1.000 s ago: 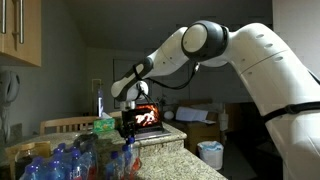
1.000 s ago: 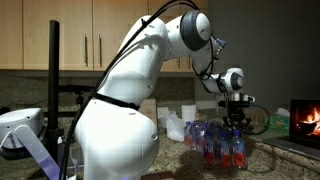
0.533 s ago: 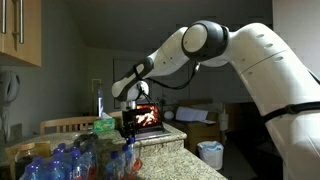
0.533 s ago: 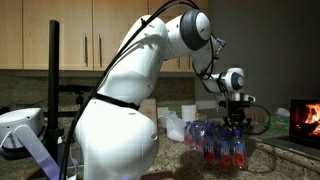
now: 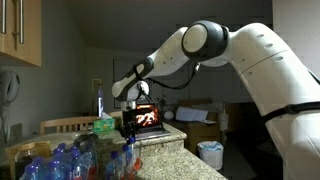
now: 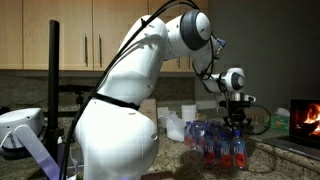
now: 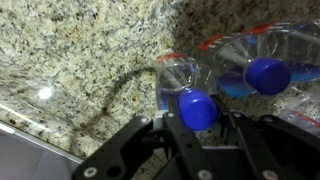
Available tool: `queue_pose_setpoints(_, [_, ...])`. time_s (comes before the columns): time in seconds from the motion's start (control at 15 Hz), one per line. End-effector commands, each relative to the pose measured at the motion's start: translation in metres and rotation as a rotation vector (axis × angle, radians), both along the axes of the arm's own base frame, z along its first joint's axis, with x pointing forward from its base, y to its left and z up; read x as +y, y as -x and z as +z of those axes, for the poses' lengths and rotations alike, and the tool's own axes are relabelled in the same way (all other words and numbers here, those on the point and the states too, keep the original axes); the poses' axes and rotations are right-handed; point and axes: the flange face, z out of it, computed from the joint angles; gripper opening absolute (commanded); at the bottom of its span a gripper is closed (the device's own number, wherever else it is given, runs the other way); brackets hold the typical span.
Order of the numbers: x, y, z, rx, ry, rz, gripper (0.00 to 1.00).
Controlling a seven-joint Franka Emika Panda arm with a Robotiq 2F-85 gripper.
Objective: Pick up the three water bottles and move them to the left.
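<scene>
The white arm (image 6: pixel 130 95) reaches over the granite countertop (image 7: pixel 70 60) and holds the gripper (image 6: pixel 236 122) straight down over the water bottles (image 6: pixel 225 152). They have red labels and stand close together near the counter edge. In the wrist view the fingers (image 7: pixel 152 135) pinch one bottle (image 7: pixel 183 80) at its neck, just under the blue cap (image 7: pixel 197 108). A neighbour (image 7: pixel 262 70) stands just beside it, perhaps touching.

I judge that the step in hand is the release. To do it well, the fingers should first open until they are free of the bottle, and only then rise straight up. The grip on the neck is narrow, so the bottle may tip, and a slow move keeps it upright. The many bluish bottles (image 5: pixel 50 165) in an exterior view should be avoided.

Compared with the earlier frames, I see no difference: arm, gripper and bottles stand in the same places, so the release is only just beginning.
</scene>
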Motion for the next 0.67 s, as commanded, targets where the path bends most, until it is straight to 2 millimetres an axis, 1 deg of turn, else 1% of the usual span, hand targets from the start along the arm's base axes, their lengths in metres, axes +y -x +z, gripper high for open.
queue_pose_setpoints(0.0, [-0.005, 0.0055, 0.0024, 0.014, -0.002, 0.02, 0.67])
queue_pose_setpoints(0.33, [-0.0048, 0.0066, 0.0023, 0.012, -0.001, 0.021, 0.98])
queue_pose_setpoints(0.53, [-0.0043, 0.0081, 0.0044, 0.007, 0.002, 0.02, 1.0])
queue_pose_setpoints(0.6, [-0.004, 0.0101, 0.0092, -0.004, 0.005, 0.02, 1.0])
